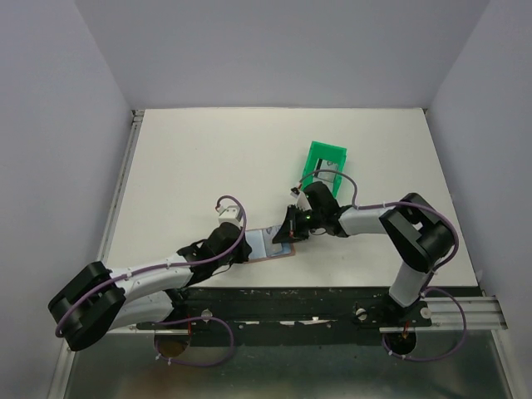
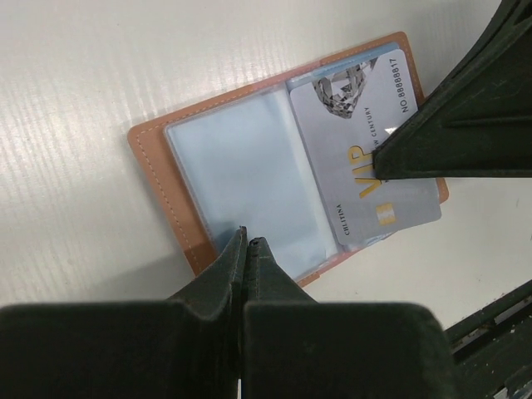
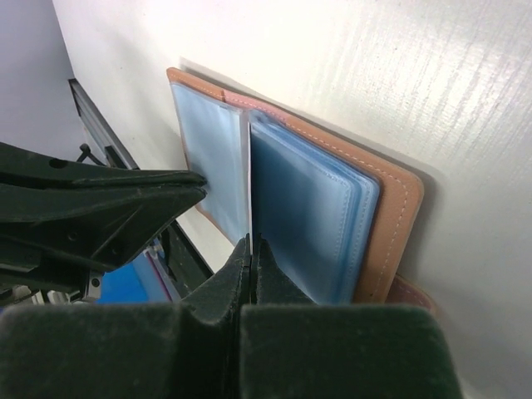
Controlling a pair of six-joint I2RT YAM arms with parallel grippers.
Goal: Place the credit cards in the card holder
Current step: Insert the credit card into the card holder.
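Left jaws: the left gripper (image 2: 248, 241) has its fingers pressed together probably with something thin between them. Their tips rest on the clear sleeve (image 2: 241, 166) of the left-hand page, close to its near edge.

Right jaws: the right gripper (image 3: 250, 245) is also pinched tight. The thin pale edge of a credit card (image 3: 248, 166) runs straight out from between its tips, so it appears clamped on that card.

Location: the card holder (image 1: 273, 245) lies open on the white table (image 1: 208, 166) near the front edge, with one gripper at either side. A green bin (image 1: 324, 162) stands behind the right arm, apart from the holder.

Left wrist view only: the card's face is readable here. It is grey, with a diamond picture, gold "VIP" lettering and a number along one side. It lies over the right-hand page, one long edge at the spine. The right gripper's dark wedge crosses its far edge and reaches mid-card.

Right wrist view only: the card is seen edge-on above the spine. The left gripper's point touches the left page, and a stack of bluish sleeves fills the right.

Overhead view only: both arms converge on the holder, which looks small; the card's details are lost.

Holder's look: tan-brown leather, pale stitching, rounded corners, translucent pockets inside.
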